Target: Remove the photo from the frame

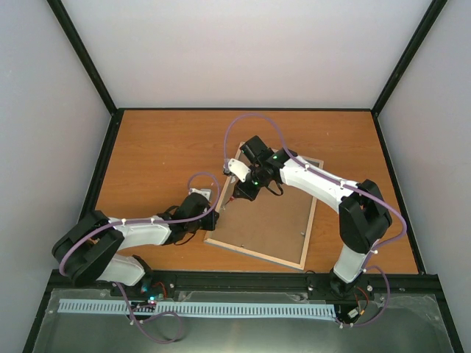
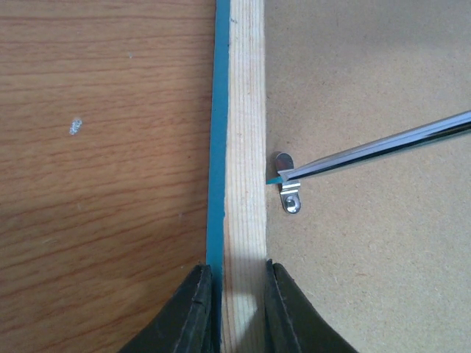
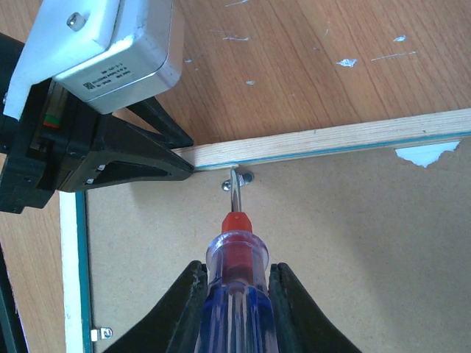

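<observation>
The frame (image 1: 254, 254) lies face down on the table, pale wood rim up. A brown backing board (image 1: 268, 220) fills it, and the photo is hidden beneath. My left gripper (image 1: 210, 202) is shut on the frame's left rim (image 2: 245, 147), one finger on each side of the wood. My right gripper (image 1: 246, 187) is shut on a blue-and-red screwdriver (image 3: 237, 265). The screwdriver's metal tip (image 2: 383, 145) rests on a small metal retaining clip (image 2: 288, 184) at the rim's inner edge. That clip also shows in the right wrist view (image 3: 239, 179).
A second clip (image 3: 101, 334) sits on the adjacent rim. A white torn scrap (image 3: 423, 153) lies at the rim's edge on the backing board. The wooden table (image 2: 103, 184) has black posts and white walls around it.
</observation>
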You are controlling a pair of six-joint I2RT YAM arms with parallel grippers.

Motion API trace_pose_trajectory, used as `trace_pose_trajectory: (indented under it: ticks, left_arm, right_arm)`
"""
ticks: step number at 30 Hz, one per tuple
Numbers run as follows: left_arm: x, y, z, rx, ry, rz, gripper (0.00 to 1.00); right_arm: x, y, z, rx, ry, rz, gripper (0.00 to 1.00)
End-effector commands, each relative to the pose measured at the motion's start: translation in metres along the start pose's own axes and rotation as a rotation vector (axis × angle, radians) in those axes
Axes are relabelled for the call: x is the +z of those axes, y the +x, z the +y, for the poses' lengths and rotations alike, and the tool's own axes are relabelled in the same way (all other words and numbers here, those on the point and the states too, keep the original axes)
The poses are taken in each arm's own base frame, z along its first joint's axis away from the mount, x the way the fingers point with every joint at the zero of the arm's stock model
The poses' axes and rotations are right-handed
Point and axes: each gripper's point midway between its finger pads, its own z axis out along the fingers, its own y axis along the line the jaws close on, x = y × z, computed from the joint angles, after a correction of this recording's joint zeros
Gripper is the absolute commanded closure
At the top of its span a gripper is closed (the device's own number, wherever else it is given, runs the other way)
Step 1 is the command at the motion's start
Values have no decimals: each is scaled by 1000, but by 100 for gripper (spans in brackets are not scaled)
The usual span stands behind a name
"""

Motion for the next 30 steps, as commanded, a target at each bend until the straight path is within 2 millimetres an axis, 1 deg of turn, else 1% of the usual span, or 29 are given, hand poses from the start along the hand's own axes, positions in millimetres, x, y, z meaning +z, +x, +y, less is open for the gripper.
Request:
trace_pose_trajectory:
  ticks: [1,4,7,10,12,15,17,19,21,22,23,25,26,29,30]
  left_arm:
    - [-3,3,-15,-15,72,11,99]
    - [-4,2,-15,-17,71,8,99]
    - [-5,1,-15,-20,69,5,99]
    - [-6,0,-15,-20,66,3,99]
    - [-6,0,-13,-21,60,2,99]
    - [-6,-2,-14,-20,57,-3,99]
    - [-7,-3,-13,-21,52,-3,99]
    - [-8,-5,-14,-21,47,-3,98]
    - [-9,-10,-16,-20,42,-3,91]
    - [-11,-12,-18,-20,39,-5,86]
    - [-12,-16,-20,-20,39,-9,78]
    - [-16,-25,-23,-21,30,-17,62]
    - [-17,-30,-25,-20,24,-24,57]
    - [-17,-47,-32,13,19,-39,51]
    - [-14,-50,-32,25,11,-30,50]
  right_arm:
    - [6,5,-5,5,30,40,97]
    - [2,10,-2,-1,30,49,97]
    - [-6,19,1,-10,37,71,97]
    - [-15,30,3,-20,56,93,97]
    - [-24,33,5,-29,69,93,97]
    - [-43,30,5,-35,107,59,97]
    - [-59,22,1,-36,140,12,97]
    - [-72,20,-8,-19,168,-22,97]
    - [-81,24,-17,12,169,-56,97]
    - [-84,28,-21,27,154,-80,97]
    - [-88,30,-21,39,131,-114,97]
    - [-92,40,-30,79,132,-159,97]
    - [-93,44,-32,91,128,-180,97]
    - [-97,56,-37,117,113,-241,97]
    - [-99,59,-39,136,96,-273,97]
